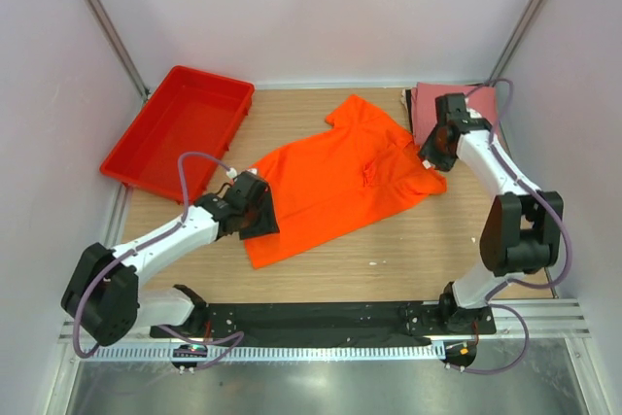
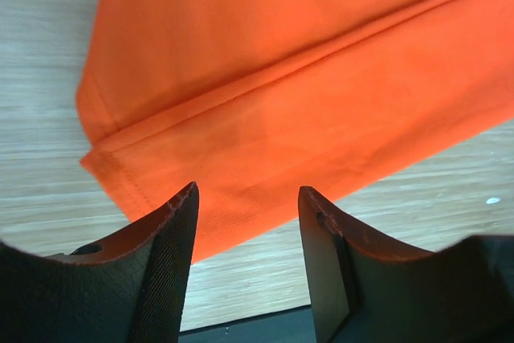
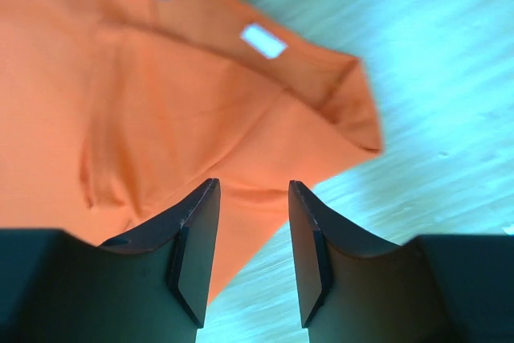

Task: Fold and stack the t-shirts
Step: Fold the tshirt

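The bright orange t-shirt (image 1: 335, 182) lies partly folded across the middle of the wooden table. My left gripper (image 1: 255, 209) is open and empty just above its lower-left hem; the left wrist view shows the folded hem (image 2: 265, 110) beyond the fingers (image 2: 169, 263). My right gripper (image 1: 431, 155) is open and empty over the shirt's right edge by the sleeve. The right wrist view shows the shirt (image 3: 161, 118) and its small white neck label (image 3: 263, 41) beyond the fingers (image 3: 197, 255). The dusty pink t-shirt (image 1: 428, 104) lies folded at the back right, partly hidden by the right arm.
A rigid red plastic tray (image 1: 180, 128) sits at the back left, overhanging the table's left edge. White walls with metal struts close in the back and sides. The arm bases stand on a black rail (image 1: 321, 323) at the near edge.
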You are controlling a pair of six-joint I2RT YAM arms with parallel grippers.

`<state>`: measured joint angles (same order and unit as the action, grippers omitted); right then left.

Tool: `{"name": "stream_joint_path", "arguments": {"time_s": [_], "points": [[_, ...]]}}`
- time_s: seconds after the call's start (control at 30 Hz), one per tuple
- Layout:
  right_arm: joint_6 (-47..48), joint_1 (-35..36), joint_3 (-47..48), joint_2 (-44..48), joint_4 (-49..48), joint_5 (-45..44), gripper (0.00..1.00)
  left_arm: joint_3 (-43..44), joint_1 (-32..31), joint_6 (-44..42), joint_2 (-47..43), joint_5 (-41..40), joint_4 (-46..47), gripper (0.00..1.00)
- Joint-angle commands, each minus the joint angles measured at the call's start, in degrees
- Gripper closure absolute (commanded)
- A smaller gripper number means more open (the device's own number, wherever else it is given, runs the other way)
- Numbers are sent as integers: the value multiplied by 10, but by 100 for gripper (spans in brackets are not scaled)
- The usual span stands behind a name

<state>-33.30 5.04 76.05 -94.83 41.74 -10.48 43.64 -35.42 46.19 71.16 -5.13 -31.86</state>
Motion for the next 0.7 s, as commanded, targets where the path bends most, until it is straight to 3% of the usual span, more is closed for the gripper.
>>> {"name": "stream_joint_path", "arguments": {"time_s": [0.0,0.3,0.5,0.67], "points": [[-52,-37,-49,55,-16,-24,55,-25,-3,9,28,48,64,46],[-75,-85,-130,56,-43,4,56,-24,-3,17,115,-22,27,48],[-140,-112,-201,84,-64,2,57,-22,-2,36,57,-132,-48,44],[-202,-111,-260,109,-123,63,60,-8,-3,43,28,-109,-42,44]]}}
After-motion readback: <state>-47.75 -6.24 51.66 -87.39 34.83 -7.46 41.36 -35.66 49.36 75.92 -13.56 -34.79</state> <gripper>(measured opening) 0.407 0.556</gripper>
